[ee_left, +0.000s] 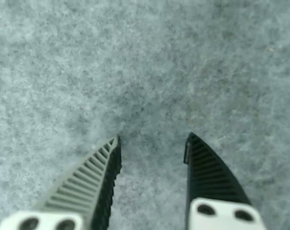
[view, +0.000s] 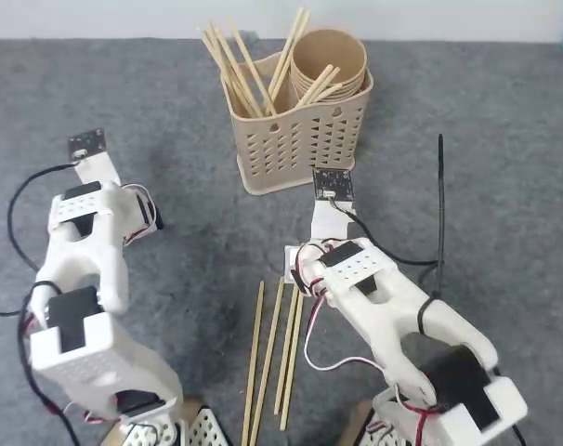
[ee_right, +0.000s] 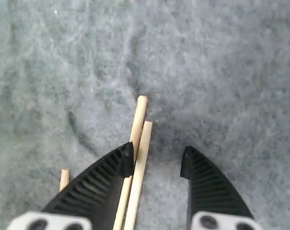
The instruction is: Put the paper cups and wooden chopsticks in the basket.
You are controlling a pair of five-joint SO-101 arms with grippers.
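Showing the right gripper (ee_right: 157, 160) held low over the grey surface (view: 504, 139), on the arms' side of the basket (view: 300, 153), with its jaws moderately open and nothing held. A pair of chopsticks (ee_right: 140, 139) is seen with its ends between the jaws, but crowded against one finger, whose tip overlaps the nearer stick. A third chopstick (ee_right: 63, 178) lies outside that finger. Four loose chopsticks (view: 255, 362) in all are laid roughly side by side, well apart from the basket. The left gripper (ee_left: 153, 139) is likewise open and empty over bare surface, off to one side of the basket. Paper cups (view: 330, 58) and several stored chopsticks (view: 235, 65) are already stood in the basket.

Risk is judged as follows. Should the jaws be lowered as aligned, a finger would likely be set on a stick rather than beside it, so that the pair is rolled away or only one stick is caught. A hold so near the ends may let the sticks swing down, and the crowded basket mouth could deflect them at release.
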